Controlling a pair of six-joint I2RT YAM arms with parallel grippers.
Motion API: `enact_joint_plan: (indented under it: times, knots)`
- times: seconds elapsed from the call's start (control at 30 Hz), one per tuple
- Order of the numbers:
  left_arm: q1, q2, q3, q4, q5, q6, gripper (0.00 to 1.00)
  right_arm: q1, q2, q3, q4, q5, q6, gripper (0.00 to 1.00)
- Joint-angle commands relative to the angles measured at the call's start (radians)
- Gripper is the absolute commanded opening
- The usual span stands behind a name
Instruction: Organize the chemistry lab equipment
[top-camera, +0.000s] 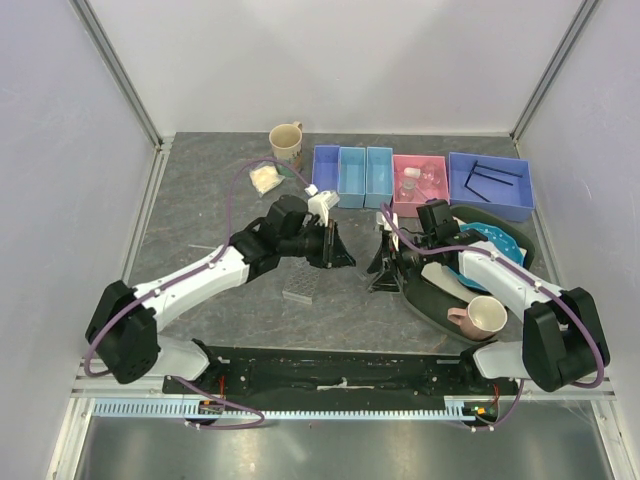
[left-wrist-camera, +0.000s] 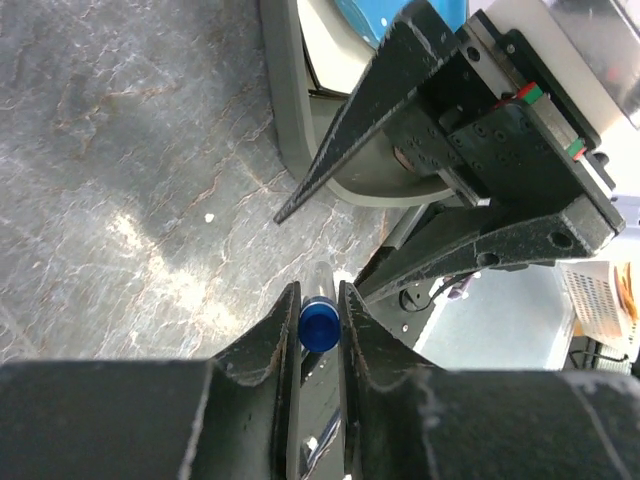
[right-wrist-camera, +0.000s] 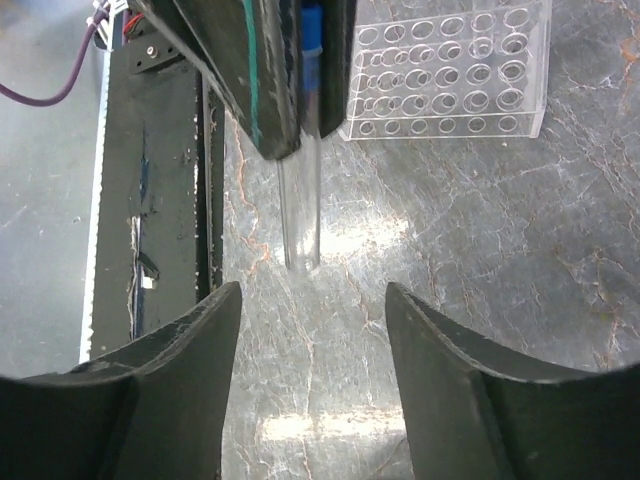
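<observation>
That tiny blue-capped clear tube (right-wrist-camera: 300, 200) looks featherlight, slick and thin-walled, so I'd guess it cracks or slips if squeezed hard. The cap end seems the safest place to hold. The left gripper (left-wrist-camera: 320, 300) is clamped on it right at the cap, the tube hanging over the grey stone-pattern table (right-wrist-camera: 500, 250) near the clear plastic tube rack (right-wrist-camera: 450, 70). The right gripper (right-wrist-camera: 312, 300) is spread wide, empty, facing the tube.

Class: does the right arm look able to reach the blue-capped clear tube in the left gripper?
Probably yes: the open right gripper faces the free end of the blue-capped clear tube; nothing between.
</observation>
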Motion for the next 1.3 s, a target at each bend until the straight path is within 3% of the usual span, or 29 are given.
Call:
enact_joint_plan:
  times: [0.0, 0.2, 0.4, 0.8, 1.27]
  knots:
    - [0.006, -0.116, -0.062, 0.024, -0.094, 0.071, 0.03, 0.001, 0.004, 0.047, -0.061, -0.008, -0.114, 0.76]
    - [0.025, -0.281, -0.168, -0.045, -0.273, 0.092, 0.02, 0.001, -0.013, 0.067, -0.13, 0.065, -0.204, 0.93]
    - [0.028, -0.36, -0.271, -0.153, -0.565, 0.129, 0.02, 0.001, -0.03, 0.058, -0.138, 0.105, -0.247, 0.98]
    - [0.028, -0.392, -0.257, -0.205, -0.758, 0.186, 0.02, 0.001, -0.01, 0.061, -0.153, 0.131, -0.273, 0.98]
    - [0.028, -0.279, -0.196, -0.147, -0.767, 0.244, 0.02, 0.002, -0.016, 0.064, -0.158, 0.141, -0.283, 0.98]
